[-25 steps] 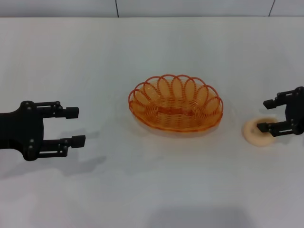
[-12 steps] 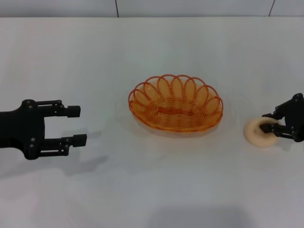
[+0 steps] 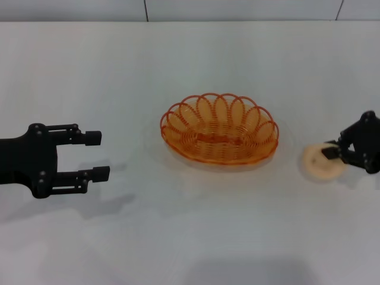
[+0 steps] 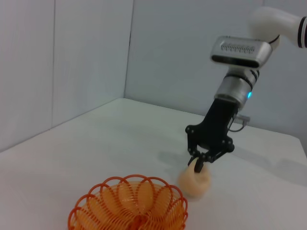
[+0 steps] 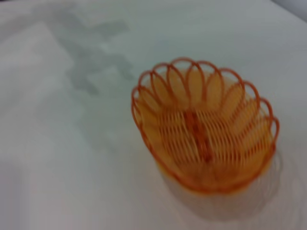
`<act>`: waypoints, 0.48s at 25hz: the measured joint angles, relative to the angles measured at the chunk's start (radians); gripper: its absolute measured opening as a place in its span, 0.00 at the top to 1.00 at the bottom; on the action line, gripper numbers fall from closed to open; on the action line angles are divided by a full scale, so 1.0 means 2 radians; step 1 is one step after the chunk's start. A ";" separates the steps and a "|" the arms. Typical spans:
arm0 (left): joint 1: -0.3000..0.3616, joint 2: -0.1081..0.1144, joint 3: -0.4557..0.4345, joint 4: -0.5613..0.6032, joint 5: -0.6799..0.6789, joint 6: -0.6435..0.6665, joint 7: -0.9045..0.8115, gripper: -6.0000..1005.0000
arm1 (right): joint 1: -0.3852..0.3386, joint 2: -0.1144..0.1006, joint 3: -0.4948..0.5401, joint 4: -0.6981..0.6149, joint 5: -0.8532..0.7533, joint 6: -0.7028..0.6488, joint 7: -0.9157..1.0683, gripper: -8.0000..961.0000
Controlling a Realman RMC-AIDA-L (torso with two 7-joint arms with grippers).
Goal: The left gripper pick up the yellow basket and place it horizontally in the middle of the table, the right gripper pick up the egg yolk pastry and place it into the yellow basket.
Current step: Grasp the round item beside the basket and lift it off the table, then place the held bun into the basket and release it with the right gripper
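Note:
The yellow basket (image 3: 219, 138) lies lengthwise across the middle of the table (image 3: 190, 237), empty; it also shows in the left wrist view (image 4: 128, 207) and the right wrist view (image 5: 206, 139). My left gripper (image 3: 98, 155) is open and empty, well to the basket's left. The egg yolk pastry (image 3: 318, 165) is held just off the table to the basket's right. My right gripper (image 3: 330, 155) is tilted down onto it with its fingers closed in on its top, as the left wrist view (image 4: 198, 163) shows above the pastry (image 4: 194, 181).
The table's far edge meets a grey wall (image 3: 178, 9) at the back. White tabletop lies in front of the basket and between it and each gripper.
My right gripper's fingers have closed in from wide open onto the pastry, and the gripper has tilted down. The pastry has been lifted just off the table. The left gripper has barely moved.

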 joint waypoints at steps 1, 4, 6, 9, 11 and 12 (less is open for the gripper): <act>0.001 0.000 0.000 0.000 0.000 0.000 0.000 0.31 | 0.000 -0.001 0.002 -0.007 0.007 -0.008 0.004 0.95; 0.004 0.000 0.002 0.000 0.000 0.000 0.001 0.31 | 0.002 -0.003 0.011 -0.028 0.048 -0.038 0.017 0.95; 0.005 0.000 0.002 0.000 0.001 0.000 0.003 0.31 | 0.006 -0.002 0.012 -0.045 0.073 -0.047 0.037 0.95; 0.005 0.000 0.001 0.000 0.001 0.000 0.004 0.31 | 0.021 0.005 0.010 -0.052 0.090 -0.042 0.065 0.95; 0.003 -0.001 0.000 0.000 0.001 -0.001 0.005 0.31 | 0.036 0.010 0.000 -0.038 0.098 -0.028 0.081 0.95; 0.003 -0.001 0.000 0.000 0.001 -0.001 0.004 0.31 | 0.044 0.011 -0.008 -0.028 0.104 -0.019 0.085 0.95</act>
